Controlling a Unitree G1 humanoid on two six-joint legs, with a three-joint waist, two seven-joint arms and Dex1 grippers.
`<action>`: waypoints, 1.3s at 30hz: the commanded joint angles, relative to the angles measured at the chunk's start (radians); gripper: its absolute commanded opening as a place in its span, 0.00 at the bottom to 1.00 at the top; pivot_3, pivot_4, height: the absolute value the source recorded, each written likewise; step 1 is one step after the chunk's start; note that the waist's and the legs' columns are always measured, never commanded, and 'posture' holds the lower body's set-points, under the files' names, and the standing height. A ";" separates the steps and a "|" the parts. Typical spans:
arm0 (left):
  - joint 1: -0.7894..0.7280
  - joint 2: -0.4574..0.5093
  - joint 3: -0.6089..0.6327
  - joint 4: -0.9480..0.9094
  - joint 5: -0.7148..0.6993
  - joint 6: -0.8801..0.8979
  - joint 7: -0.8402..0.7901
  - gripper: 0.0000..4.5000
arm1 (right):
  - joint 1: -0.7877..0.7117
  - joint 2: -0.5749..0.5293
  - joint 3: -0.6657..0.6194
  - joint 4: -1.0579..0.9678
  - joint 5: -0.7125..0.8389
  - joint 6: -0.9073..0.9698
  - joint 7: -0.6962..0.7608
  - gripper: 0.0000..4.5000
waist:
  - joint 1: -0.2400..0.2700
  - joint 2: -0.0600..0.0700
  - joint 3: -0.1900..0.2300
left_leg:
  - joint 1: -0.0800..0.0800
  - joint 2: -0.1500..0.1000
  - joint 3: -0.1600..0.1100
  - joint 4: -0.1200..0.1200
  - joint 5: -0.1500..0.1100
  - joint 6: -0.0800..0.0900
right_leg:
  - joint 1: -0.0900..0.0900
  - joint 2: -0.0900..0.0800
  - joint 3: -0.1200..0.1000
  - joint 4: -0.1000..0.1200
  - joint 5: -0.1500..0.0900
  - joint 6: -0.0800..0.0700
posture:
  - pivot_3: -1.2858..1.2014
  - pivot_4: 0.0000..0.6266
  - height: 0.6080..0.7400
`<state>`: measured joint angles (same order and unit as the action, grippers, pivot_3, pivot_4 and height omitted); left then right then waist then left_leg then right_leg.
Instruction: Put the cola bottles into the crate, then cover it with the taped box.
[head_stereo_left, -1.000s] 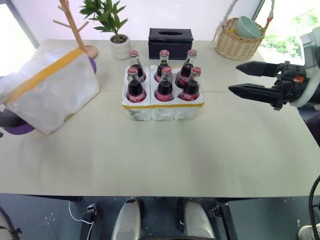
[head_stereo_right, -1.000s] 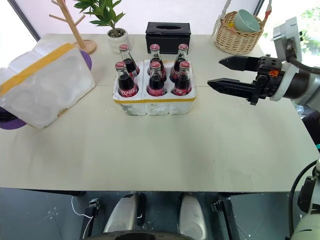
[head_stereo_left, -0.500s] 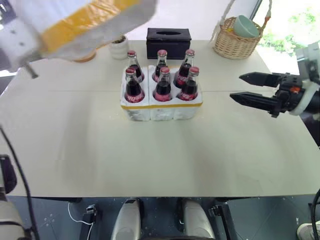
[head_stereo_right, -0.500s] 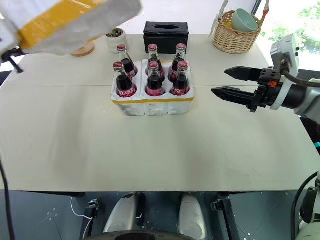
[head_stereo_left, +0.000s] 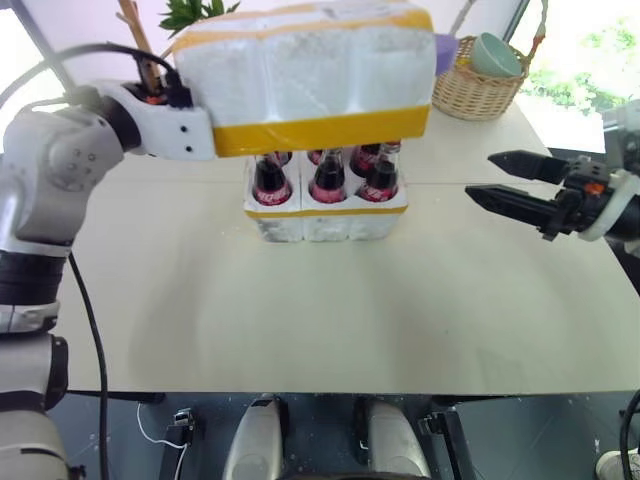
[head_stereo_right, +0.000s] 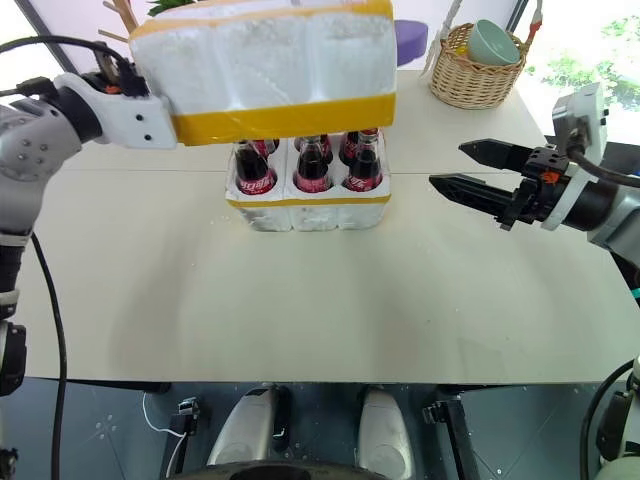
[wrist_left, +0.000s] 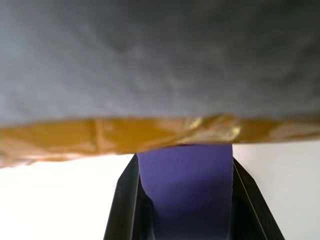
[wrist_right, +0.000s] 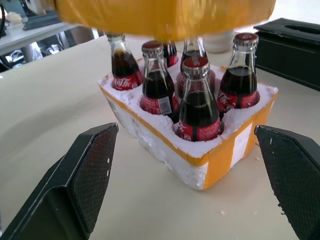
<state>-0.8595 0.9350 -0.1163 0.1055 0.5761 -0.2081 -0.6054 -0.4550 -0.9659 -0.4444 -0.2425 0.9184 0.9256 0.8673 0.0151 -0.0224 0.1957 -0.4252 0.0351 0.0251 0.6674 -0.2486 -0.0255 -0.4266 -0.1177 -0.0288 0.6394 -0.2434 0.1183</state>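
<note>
Box (head_stereo_left: 300, 75) held in the air over crate (head_stereo_left: 325, 212) with 6 bottles (head_stereo_left: 325, 178).

Left pincer (wrist_left: 185, 195) shut on a purple piece at the box's left end, carrying the box level above the bottle caps, hiding the necks from the head view. Crate standing on desk (head_stereo_left: 300, 310), all 6 wells filled, yellow band round the rim. Right pincer (head_stereo_left: 505, 178) fully open, holding nothing, hovering right of the crate, apart from it, fingers pointing toward it. Basket (head_stereo_left: 480, 85) with a bowl at the far right corner.
</note>
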 joint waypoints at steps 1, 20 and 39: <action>0.005 -0.023 -0.058 -0.006 0.097 -0.026 0.068 0.09 | -0.012 -0.001 -0.041 -0.027 0.033 -0.001 -0.022 1.00 | 0.001 0.000 0.000 | 0.000 0.000 0.000 0.000 0.000 0.000 | 0.000 0.000 0.000 0.000 0.000 0.000 | 0.52 0.24 0.97; 0.068 -0.060 -0.055 -0.094 0.127 -0.009 0.056 0.09 | 0.065 -0.028 -0.029 -0.042 -0.009 -0.065 0.019 1.00 | 0.001 0.001 -0.002 | 0.001 0.000 -0.001 0.000 0.000 0.000 | 0.002 0.000 0.000 0.000 0.000 0.000 | 0.52 0.24 0.97; 0.114 -0.046 -0.076 -0.158 0.194 -0.042 0.045 0.09 | 0.059 -0.024 -0.026 -0.038 -0.009 -0.072 0.014 1.00 | -0.001 0.002 -0.003 | 0.003 0.000 -0.001 0.000 0.000 0.000 | 0.004 0.000 0.000 0.000 0.000 0.000 | 0.52 0.24 0.97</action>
<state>-0.7662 0.9048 -0.1486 -0.0306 0.7928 -0.2288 -0.5141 -0.3827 -0.9805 -0.4465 -0.2537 0.8971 0.8663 0.8826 0.0144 -0.0206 0.1924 -0.4215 0.0347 0.0240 0.6677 -0.2487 -0.0254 -0.4221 -0.1178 -0.0288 0.6392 -0.2434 0.1184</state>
